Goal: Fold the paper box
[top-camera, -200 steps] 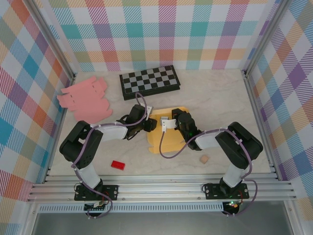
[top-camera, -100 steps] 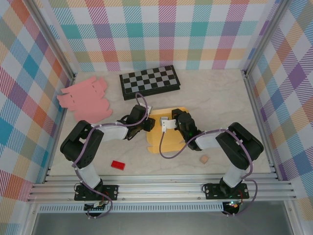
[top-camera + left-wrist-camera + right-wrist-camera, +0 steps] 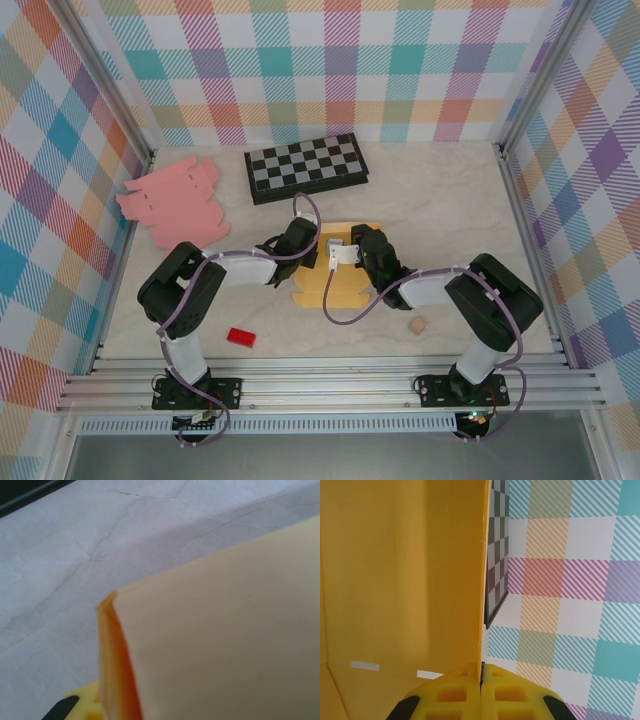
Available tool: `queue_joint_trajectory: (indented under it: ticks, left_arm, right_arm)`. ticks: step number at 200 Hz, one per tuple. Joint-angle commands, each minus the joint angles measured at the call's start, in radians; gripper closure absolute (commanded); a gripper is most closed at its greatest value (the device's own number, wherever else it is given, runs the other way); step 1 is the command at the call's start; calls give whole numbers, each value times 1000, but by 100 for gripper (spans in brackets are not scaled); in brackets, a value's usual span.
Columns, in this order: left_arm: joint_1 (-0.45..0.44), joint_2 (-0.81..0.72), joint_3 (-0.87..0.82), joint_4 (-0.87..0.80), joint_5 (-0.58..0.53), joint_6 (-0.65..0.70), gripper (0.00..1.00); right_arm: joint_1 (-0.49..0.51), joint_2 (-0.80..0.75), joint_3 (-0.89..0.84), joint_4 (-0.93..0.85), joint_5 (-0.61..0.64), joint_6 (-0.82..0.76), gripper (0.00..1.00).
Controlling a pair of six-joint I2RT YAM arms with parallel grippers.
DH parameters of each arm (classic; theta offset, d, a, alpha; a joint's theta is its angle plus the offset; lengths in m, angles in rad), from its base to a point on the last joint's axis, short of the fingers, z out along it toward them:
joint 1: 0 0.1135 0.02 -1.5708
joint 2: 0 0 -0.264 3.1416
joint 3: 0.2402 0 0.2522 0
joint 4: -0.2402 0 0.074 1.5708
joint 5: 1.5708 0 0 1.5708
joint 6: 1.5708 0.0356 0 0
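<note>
The yellow paper box (image 3: pixel 335 285) lies partly folded at the table's middle, between both grippers. My right gripper (image 3: pixel 345 250) is shut on the thin edge of an upright box panel (image 3: pixel 405 580); in the right wrist view its yellow fingers (image 3: pixel 450 695) meet at that edge. My left gripper (image 3: pixel 312 248) sits at the box's left side. In the left wrist view a pale box panel (image 3: pixel 225 630) with an orange edge lies right against the camera. One yellow finger (image 3: pixel 82 707) shows beside it and the other is hidden behind the panel.
A folded checkerboard (image 3: pixel 305 167) lies at the back. A flat pink paper cutout (image 3: pixel 175 205) rests at the back left. A red block (image 3: pixel 240 337) sits front left and a small tan block (image 3: pixel 417 325) front right. Metal rails and plaid walls enclose the table.
My left arm has swung right, onto the box's left side, and its jaws have narrowed. The box's outline has shifted a little to the left and looks flatter. The right gripper keeps its hold.
</note>
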Motion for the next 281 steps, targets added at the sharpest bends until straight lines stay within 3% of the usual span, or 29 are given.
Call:
queue_joint_trajectory:
  ticks: [1,56,87,140,225,281]
  left_arm:
    - [9,30,11,-101,-164,-12,83]
    - [9,81,63,-195,-265,-92,83]
    - [7,70,27,-111,-207,-53,82]
    - [-8,29,-61,44,-155,27,82]
    - [-10,37,-77,70,-160,34,83]
    - [-10,34,-94,93,-142,39,83]
  right_arm:
    - [-1,-38,2,-38,36,51,100]
    - [-1,-57,0,-65,37,91,100]
    - [-1,-67,-7,-83,29,136,100]
    - [-7,-147,35,-254,-94,335,97]
    - [-19,-295,69,-540,-284,460,82]
    - [-33,-432,103,-720,-377,584,79]
